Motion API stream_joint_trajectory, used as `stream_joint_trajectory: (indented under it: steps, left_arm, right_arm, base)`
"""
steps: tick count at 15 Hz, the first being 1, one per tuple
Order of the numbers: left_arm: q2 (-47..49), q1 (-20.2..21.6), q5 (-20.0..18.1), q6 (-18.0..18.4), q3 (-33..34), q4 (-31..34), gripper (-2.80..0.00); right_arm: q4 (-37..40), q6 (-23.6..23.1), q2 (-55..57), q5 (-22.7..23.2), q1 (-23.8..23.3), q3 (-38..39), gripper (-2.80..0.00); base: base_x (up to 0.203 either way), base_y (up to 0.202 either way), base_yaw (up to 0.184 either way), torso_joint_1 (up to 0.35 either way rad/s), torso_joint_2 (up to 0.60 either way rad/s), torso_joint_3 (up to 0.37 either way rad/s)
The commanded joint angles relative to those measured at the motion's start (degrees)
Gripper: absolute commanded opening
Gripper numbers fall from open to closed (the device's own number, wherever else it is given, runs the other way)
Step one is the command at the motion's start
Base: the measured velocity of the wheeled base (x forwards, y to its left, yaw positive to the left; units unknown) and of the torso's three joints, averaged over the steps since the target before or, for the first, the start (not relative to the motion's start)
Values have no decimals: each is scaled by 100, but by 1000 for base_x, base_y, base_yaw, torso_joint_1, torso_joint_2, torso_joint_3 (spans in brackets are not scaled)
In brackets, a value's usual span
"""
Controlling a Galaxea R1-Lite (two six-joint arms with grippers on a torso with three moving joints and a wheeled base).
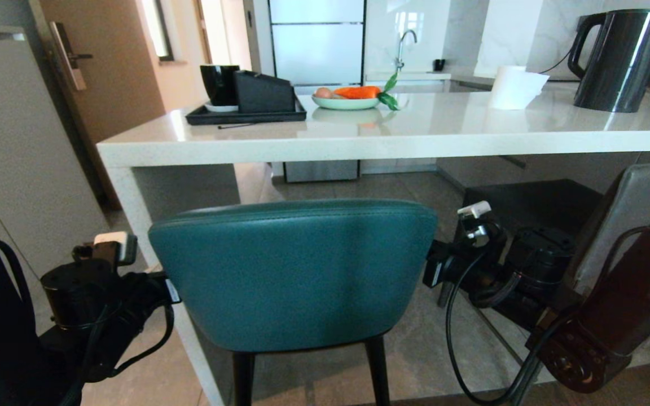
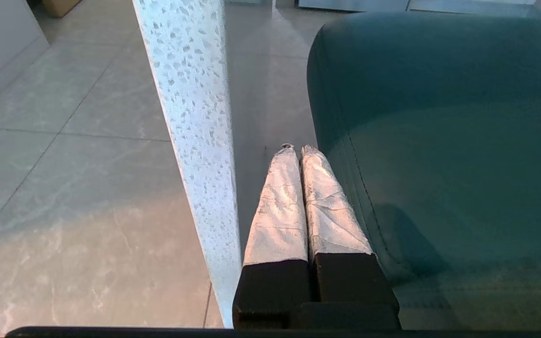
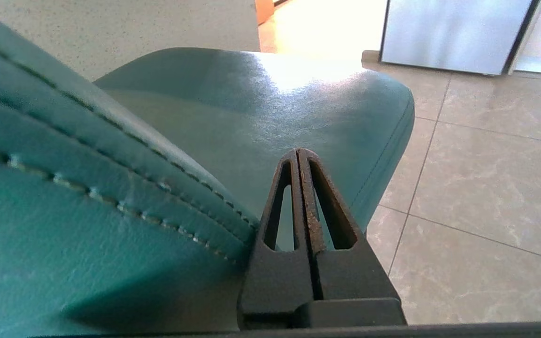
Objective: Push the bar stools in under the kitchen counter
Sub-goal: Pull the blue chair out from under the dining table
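Observation:
A bar stool with a teal rounded back (image 1: 294, 270) stands in front of the kitchen counter (image 1: 392, 138), close to its white speckled side panel (image 2: 195, 141). My left gripper (image 2: 297, 149) is shut and empty. Its taped fingers lie along the stool's (image 2: 439, 141) left edge, in the gap beside the panel. On the stool's (image 3: 111, 211) right edge my right gripper (image 3: 297, 152) rests, also shut and empty. A grey stool (image 1: 635, 214) with a rectangular back stands at the right, partly hidden by my right arm (image 1: 584, 316).
On the counter top stand a black tray with a cup and box (image 1: 246, 107), a plate of food (image 1: 346, 98), a paper roll (image 1: 514, 87) and a dark kettle (image 1: 621, 59). A tall grey cabinet (image 1: 14, 158) stands at the left. The floor is tiled (image 3: 486, 188).

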Motion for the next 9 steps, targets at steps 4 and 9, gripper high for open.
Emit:
stream_joint_trajectory:
  steps: [4,9]
  left_arm:
    - [-14,-4,18,14,6,-18,-280]
    - [-23,-21,18,32,-12,-18,-280]
  right_arm:
    - [-3,0,24,2,34,31,-280]
    - [-3,0,41,2,17,22,-280]
  base:
    - [-176,0,-2,2,4,-1]
    - [-196,0,0,1,2,3]
